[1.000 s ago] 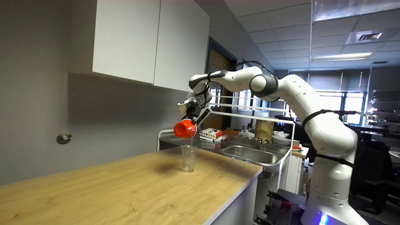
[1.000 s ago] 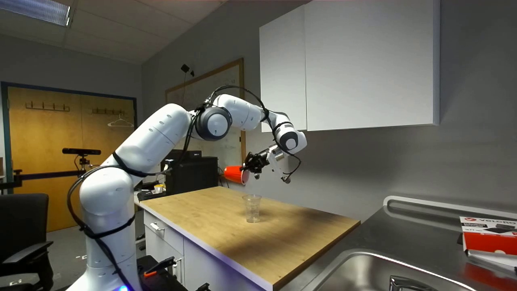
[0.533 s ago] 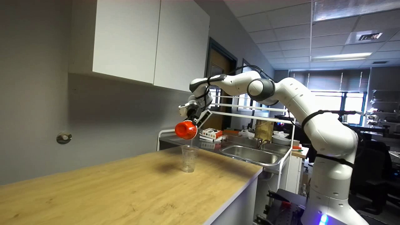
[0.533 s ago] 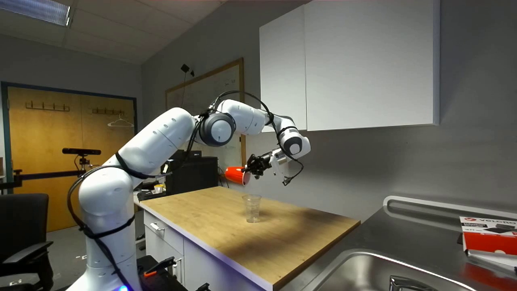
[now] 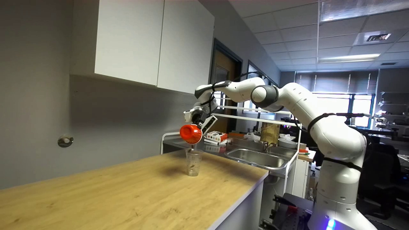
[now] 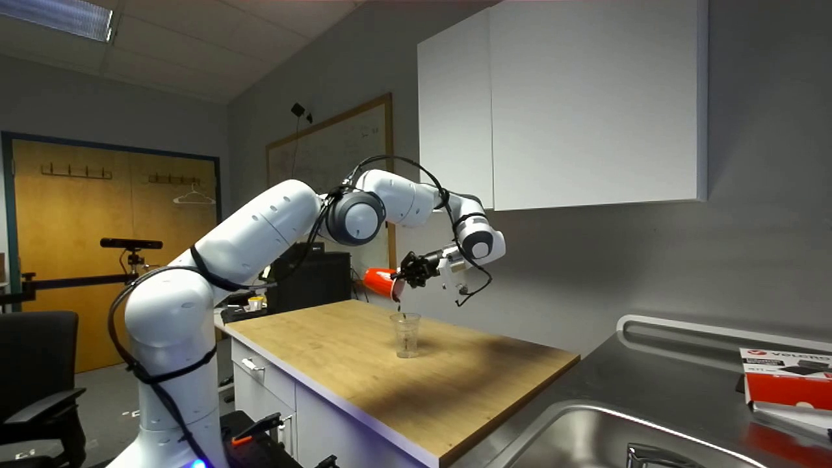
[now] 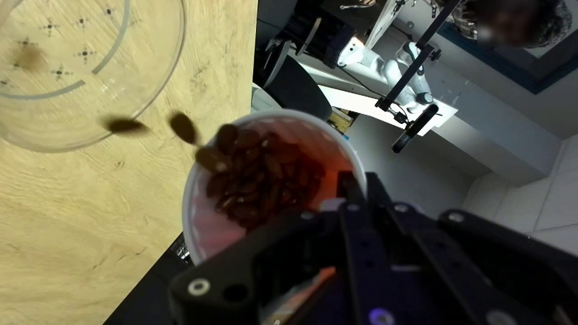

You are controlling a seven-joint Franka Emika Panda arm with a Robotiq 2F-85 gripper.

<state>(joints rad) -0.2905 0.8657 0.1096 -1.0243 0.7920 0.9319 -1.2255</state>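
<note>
My gripper (image 7: 360, 185) is shut on the rim of a red cup (image 5: 190, 134), one finger inside its wall and one outside. In both exterior views the cup lies tipped, its mouth angled downward above a clear plastic cup (image 6: 407, 338) standing upright on the wooden counter. Inside the red cup, the wrist view shows a pile of brown almond-like nuts (image 7: 266, 180). A few blurred nuts (image 7: 183, 127) are in the air between its lip and the clear cup. Something brown and blurred lies within the clear cup. The red cup's base is hidden from the wrist camera.
A wooden counter (image 5: 127, 195) carries the clear cup. White wall cabinets (image 6: 598, 104) hang above it. Beside the counter are a metal sink (image 5: 258, 157) and a red and white box (image 6: 788, 383). A white rail (image 5: 255, 117) stands behind the arm.
The arm's elbow has sunk and the wrist has shifted slightly, tipping the red cup a little further. Dark pieces now drop from its lip into the clear cup; the grip is unchanged.
</note>
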